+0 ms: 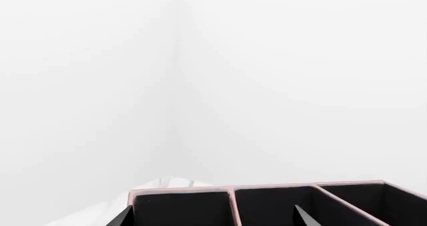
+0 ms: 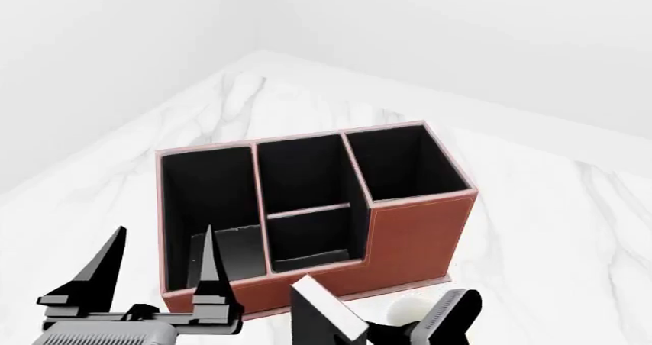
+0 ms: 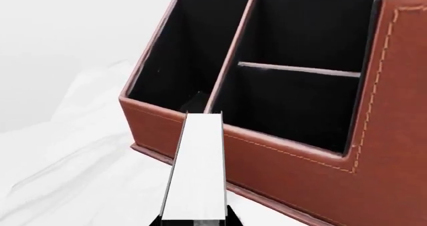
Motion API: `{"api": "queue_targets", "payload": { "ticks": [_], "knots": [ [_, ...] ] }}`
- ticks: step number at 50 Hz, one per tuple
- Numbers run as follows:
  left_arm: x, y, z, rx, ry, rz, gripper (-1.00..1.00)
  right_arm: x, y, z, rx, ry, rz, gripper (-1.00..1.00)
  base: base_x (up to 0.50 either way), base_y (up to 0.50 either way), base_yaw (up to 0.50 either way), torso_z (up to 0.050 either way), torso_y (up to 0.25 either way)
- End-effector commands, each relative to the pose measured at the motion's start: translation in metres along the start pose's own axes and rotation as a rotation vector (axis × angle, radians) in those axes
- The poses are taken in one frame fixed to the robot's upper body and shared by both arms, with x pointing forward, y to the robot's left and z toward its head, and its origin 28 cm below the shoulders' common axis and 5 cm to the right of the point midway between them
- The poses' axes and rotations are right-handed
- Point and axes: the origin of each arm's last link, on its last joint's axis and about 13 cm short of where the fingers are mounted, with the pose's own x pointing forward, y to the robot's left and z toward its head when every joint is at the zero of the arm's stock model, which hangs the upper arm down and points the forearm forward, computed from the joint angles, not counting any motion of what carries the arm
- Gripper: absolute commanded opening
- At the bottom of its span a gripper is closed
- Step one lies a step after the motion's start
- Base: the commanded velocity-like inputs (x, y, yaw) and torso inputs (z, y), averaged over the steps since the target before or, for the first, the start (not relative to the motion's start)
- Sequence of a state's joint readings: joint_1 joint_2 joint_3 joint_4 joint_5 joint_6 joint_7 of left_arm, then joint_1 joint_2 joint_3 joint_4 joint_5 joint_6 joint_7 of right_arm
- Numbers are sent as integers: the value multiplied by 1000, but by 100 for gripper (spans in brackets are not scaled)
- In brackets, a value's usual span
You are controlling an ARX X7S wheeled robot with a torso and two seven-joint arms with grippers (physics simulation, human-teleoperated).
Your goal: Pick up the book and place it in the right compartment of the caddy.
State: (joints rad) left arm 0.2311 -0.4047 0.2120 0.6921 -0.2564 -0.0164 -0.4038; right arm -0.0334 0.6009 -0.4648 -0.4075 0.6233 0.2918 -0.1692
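Head view: the caddy (image 2: pixel 408 242) sits on the white marble counter (image 2: pixel 570 230), well inside the counter's edges, with bare surface on all its sides. The right compartment (image 2: pixel 402 162) is the tall square end cell, its black interior open from above. The left gripper (image 2: pixel 163 257) hangs just in front of the caddy's low slanted end, fingers spread apart and holding nothing. The right gripper (image 2: pixel 392 322) is low in front of the caddy's front wall, clenched on the book (image 2: pixel 326 311), which tilts with its white page edges up. A pale rounded object (image 2: pixel 408 308) shows just behind the gripper; too hidden to identify.

Left wrist view: only the caddy's rear rim (image 1: pixel 267 187) and dark cell tops show, with two dark finger tips (image 1: pixel 303 218) apart over them. Beyond the caddy is blank white wall.

Right wrist view: the book's page edge (image 3: pixel 197 166) runs straight toward the caddy's low front lip (image 3: pixel 267 146), near the partition between the slanted cell and the divided middle cell. The stitched tall wall (image 3: pixel 393 86) of the right compartment stands off to one side of the book. The fingers themselves are barely visible here.
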Motion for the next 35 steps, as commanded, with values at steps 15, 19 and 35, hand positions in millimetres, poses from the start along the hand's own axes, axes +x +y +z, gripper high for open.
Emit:
{"api": "queue_targets", "payload": {
  "ticks": [15,19,35],
  "knots": [
    [0,0,-1,-3,2,0,100,-11,4,86,-145,-159,-32,-100,0,0,0,0,1],
    [0,0,0,-3,2,0,100,-12,3,97,-150,-183,-44,-100,0,0,0,0,0],
    [0,0,0,-6,4,0,100,-17,5,145,-190,-257,-77,-100,0,0,0,0,1]
  ]
}}
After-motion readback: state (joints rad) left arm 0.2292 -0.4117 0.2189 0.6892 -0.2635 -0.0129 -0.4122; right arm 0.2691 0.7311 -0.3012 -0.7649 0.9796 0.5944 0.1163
